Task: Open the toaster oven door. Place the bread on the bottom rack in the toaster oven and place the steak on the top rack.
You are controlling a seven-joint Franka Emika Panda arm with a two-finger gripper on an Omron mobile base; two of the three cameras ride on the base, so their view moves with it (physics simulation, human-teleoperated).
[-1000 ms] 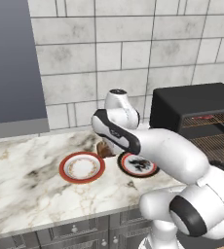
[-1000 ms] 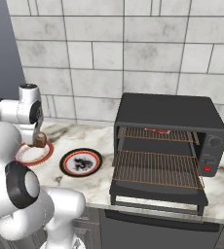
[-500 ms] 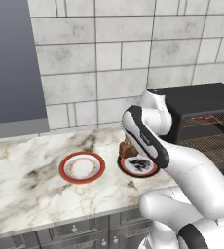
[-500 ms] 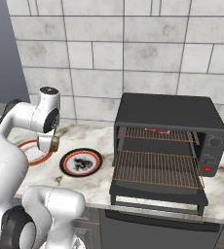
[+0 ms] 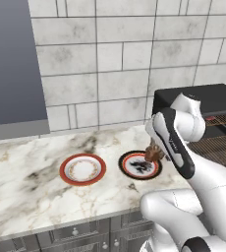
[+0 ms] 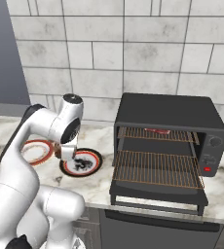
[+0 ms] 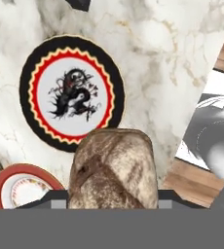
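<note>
Swinging right since the earlier frame, your claw [image 7: 113, 206] grips the brown crusty bread [image 7: 113, 170]; carry it level toward the lower wire rack [image 6: 158, 168] beyond, clearing the dropped black door [image 6: 155, 199]

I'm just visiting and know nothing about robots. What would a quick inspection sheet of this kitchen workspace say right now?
Surface: marble counter, mostly bare.
Job's things: toaster oven with toaster oven door open; steak on the top rack; bottom rack bare; bread held above the counter.
Clutter: a black-rimmed plate and a red-rimmed plate, both without food.
Grippers: gripper closed on the bread, near the black-rimmed plate.
Cables: nothing seen.
Surroundings: grey tiled wall; cabinet drawers below the counter.
</note>
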